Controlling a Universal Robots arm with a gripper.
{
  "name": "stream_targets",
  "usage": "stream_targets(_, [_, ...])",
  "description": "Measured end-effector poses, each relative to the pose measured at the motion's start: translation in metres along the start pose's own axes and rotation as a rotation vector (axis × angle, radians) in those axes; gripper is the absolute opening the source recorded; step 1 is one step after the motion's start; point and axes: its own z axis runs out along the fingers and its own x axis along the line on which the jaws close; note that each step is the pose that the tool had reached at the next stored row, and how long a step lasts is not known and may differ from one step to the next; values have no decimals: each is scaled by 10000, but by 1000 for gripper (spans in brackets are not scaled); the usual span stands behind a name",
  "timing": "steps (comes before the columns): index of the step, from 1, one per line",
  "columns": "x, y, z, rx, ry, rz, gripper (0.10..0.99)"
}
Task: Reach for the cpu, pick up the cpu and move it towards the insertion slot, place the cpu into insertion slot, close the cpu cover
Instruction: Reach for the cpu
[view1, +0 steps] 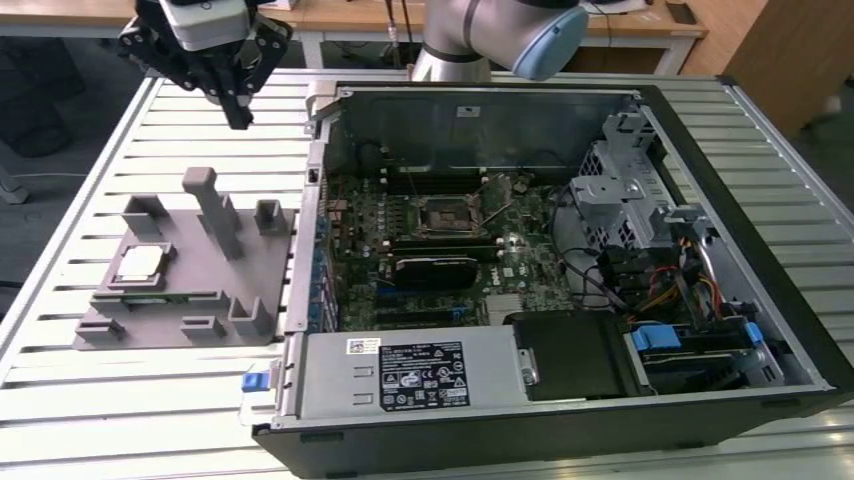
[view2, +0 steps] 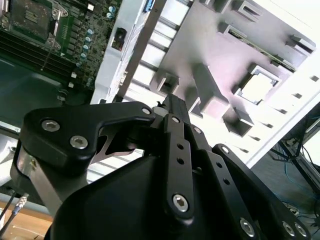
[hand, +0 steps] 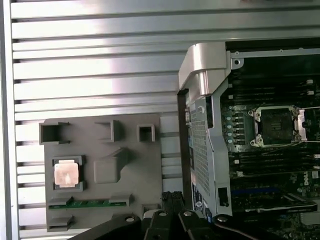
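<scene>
In fixture (view1: 147, 325), cpu (view1: 140, 265), claw (view1: 240, 117) shut (top cropped)

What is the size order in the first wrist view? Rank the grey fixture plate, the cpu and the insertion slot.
1. grey fixture plate: clearly largest.
2. insertion slot and cpu: nearly alike, and the slot sits deeper in the case, so they are left unranked.

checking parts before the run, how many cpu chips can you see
1. The cpu sits in a recess of the grey fixture, at the exterior view's left of the computer case. The insertion slot looks empty; the case could hide others.
</scene>
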Motion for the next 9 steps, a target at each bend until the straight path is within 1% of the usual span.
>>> stream_targets(2, [44, -3, -1, 0, 0, 0, 106])
stream_targets(9, [238, -18, -4, 1, 4, 1, 106])
